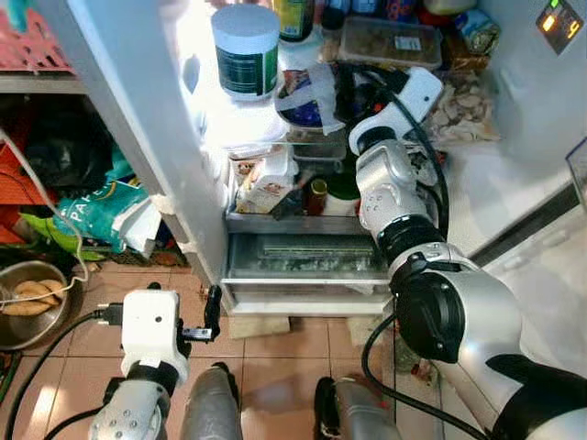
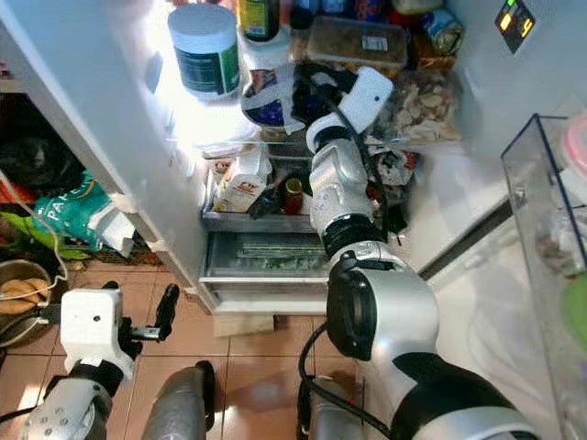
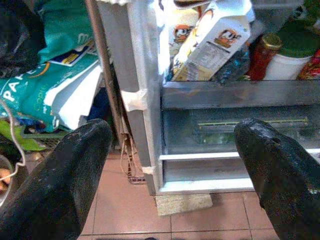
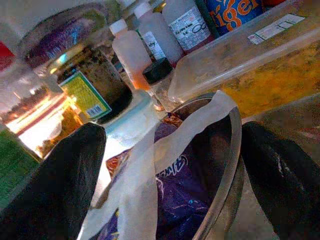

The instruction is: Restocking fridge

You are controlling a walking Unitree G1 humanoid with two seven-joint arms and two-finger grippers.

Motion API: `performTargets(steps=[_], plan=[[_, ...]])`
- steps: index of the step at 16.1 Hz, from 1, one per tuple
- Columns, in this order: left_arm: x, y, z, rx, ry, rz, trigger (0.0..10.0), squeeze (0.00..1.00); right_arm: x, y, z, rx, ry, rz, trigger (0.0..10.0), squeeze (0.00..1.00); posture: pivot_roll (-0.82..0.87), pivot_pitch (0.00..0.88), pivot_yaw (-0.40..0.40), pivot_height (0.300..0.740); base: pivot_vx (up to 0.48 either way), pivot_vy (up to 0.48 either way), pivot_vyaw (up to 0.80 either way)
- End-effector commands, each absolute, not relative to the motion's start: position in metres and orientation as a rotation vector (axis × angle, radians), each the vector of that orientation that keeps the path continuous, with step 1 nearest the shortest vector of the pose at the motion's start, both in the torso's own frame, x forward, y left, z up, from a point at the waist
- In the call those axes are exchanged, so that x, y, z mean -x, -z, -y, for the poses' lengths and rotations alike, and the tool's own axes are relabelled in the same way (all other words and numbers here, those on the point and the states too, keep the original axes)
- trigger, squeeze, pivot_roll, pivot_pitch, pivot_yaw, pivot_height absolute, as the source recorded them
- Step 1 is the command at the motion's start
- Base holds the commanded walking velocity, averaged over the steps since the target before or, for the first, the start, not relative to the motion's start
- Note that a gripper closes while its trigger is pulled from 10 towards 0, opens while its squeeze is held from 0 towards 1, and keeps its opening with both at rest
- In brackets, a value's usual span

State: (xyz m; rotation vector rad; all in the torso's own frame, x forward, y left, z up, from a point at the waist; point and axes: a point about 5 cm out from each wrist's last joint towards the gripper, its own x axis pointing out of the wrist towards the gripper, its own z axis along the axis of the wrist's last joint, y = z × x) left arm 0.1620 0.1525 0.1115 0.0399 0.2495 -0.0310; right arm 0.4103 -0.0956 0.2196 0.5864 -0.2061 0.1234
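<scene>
My right tool [image 4: 167, 185] was spread wide open around a metal bowl [image 4: 227, 165] holding a purple packet [image 4: 182, 195] on the fridge shelf [image 1: 440, 156], gripping nothing. My left tool [image 3: 170, 170] hung open and empty well above the floor [image 1: 275, 353].

My head cameras are looking down into the open fridge [image 1: 303, 229]. My left wrist camera is facing its lower drawer [image 3: 235, 130] from above; my right is peering close at a shelf bowl [image 4: 220, 165].
</scene>
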Motion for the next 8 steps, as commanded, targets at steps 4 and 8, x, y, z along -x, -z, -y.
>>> performTargets(steps=[4, 8], plan=[[-0.170, -0.109, -0.155, -0.048, 0.031, -0.245, 10.0, 0.00, -0.407, -0.223, 0.100, -0.461, -0.191, 0.288, 10.0, 1.00, 0.27, 0.088, 0.003, 0.740, 0.000, 0.000, 0.00], [-0.183, -0.108, -0.156, -0.053, 0.048, -0.219, 10.0, 0.00, -0.399, -0.214, 0.110, -0.312, -0.251, 0.337, 10.0, 1.00, 0.25, 0.063, 0.017, 0.740, 0.000, 0.000, 0.00]])
